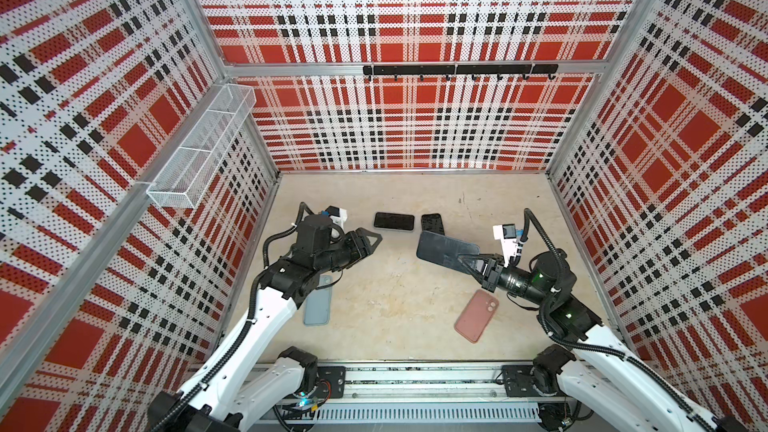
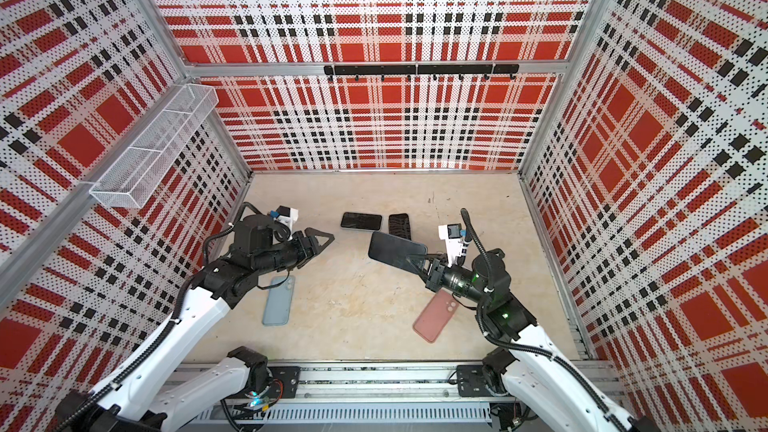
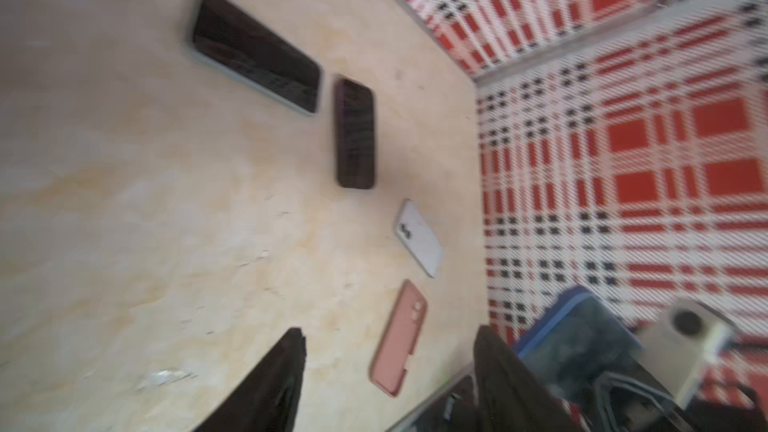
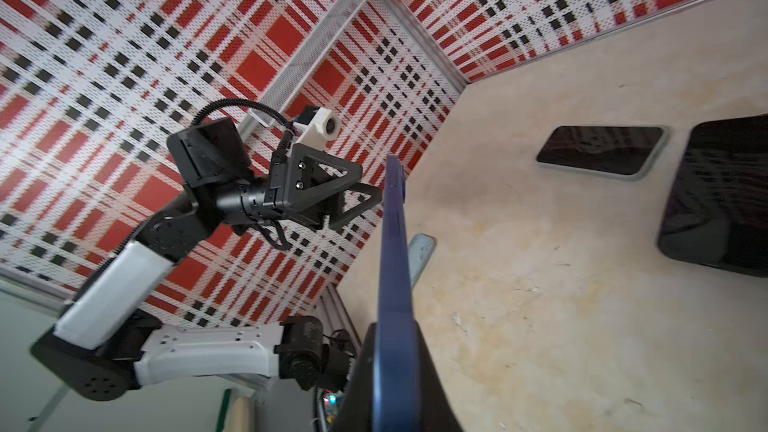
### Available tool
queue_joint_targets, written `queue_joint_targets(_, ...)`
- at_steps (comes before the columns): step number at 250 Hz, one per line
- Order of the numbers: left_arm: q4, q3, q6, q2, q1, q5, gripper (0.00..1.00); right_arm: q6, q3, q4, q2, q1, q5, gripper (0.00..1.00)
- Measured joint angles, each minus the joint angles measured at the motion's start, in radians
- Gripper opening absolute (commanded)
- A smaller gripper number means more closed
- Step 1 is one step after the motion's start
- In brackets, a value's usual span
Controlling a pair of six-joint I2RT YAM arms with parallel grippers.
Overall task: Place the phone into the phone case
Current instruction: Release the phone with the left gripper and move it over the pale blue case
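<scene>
Above the table (image 1: 374, 326), right of centre, the phone (image 1: 444, 249) hangs clear of the surface, clenched by one short end in the right gripper (image 1: 466, 261). Its long axis runs straight out from the jaws toward the left side. The broad face is roughly up in both top views and edge-on in the right wrist view. The left gripper (image 4: 369, 183) is spread and empty, facing the phone's free end across a gap. The pink case (image 1: 476, 317) lies flat on the near side of the right gripper, almost under its wrist, long axis diagonal; the right arm is nearer to it. The blue case (image 1: 319, 305) lies flat on the left, its far end hidden under the left arm (image 1: 291, 280). Cannot tell which case is meant. By colour I'd guess blue, so the phone would have to cross leftward or be handed over. The white case (image 3: 419, 238) shows only in the blurred left wrist view; in the top views the lifted phone likely covers it. On the far side lie a rimmed phone (image 1: 394, 221), maybe already cased, and a black slab (image 1: 432, 222), phone or case unclear. Unclear too: whether the cases' openings face up, and whether the held phone shows screen or back.
</scene>
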Motion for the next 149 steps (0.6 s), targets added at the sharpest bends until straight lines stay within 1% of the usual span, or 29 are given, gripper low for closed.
queue_joint_targets(11,-0.06,-0.008,0.001,0.012,0.01,-0.078,0.65,-0.025,0.0,-0.048,-0.021,0.0,0.02,0.0)
queue_joint_targets(36,-0.139,-0.048,0.008,0.055,0.016,-0.223,0.63,-0.056,-0.007,-0.125,-0.049,0.0,0.046,0.0)
queue_joint_targets(59,-0.208,-0.083,0.008,0.119,0.006,-0.356,0.63,-0.067,-0.032,-0.148,-0.072,0.0,0.053,0.0)
queue_joint_targets(83,-0.256,-0.114,0.007,0.195,-0.011,-0.466,0.62,-0.074,-0.056,-0.156,-0.087,0.0,0.056,0.0)
queue_joint_targets(99,-0.277,-0.129,0.007,0.246,-0.017,-0.511,0.61,-0.074,-0.071,-0.156,-0.092,-0.001,0.056,0.0)
queue_joint_targets(111,-0.294,-0.132,0.007,0.291,-0.019,-0.539,0.58,-0.075,-0.08,-0.156,-0.097,-0.001,0.056,0.0)
queue_joint_targets(149,-0.314,-0.132,0.007,0.421,-0.023,-0.584,0.54,-0.081,-0.087,-0.155,-0.102,-0.001,0.055,0.0)
